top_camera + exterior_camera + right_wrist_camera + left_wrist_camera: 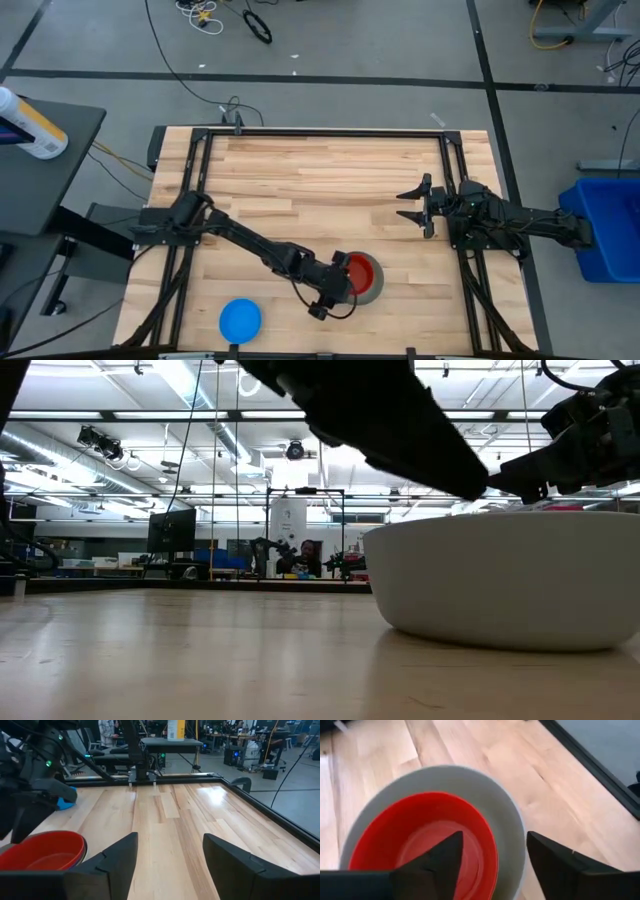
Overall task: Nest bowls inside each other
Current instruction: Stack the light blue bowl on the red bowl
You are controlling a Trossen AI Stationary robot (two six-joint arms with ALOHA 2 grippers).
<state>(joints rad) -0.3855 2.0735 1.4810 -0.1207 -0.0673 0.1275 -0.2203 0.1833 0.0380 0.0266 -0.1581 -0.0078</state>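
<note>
A red bowl (422,845) sits nested in the larger grey bowl (502,815), which rests on its base near the table's near edge (362,278). My left gripper (495,842) hangs open just above their near-left rims, with one finger over the red bowl's inside and the other outside the grey wall; no touch shows. A bright blue bowl (240,319) lies alone on the wood to the left of them. My right gripper (408,204) waits open at the table's right side, with nothing between its fingers (167,855).
Black frame rails (200,190) run along the table's left and right sides. Bare wood (320,190) stretches across the middle and far part. A blue bin (605,230) stands off the table to the right, and a bottle (30,125) stands on a side stand to the left.
</note>
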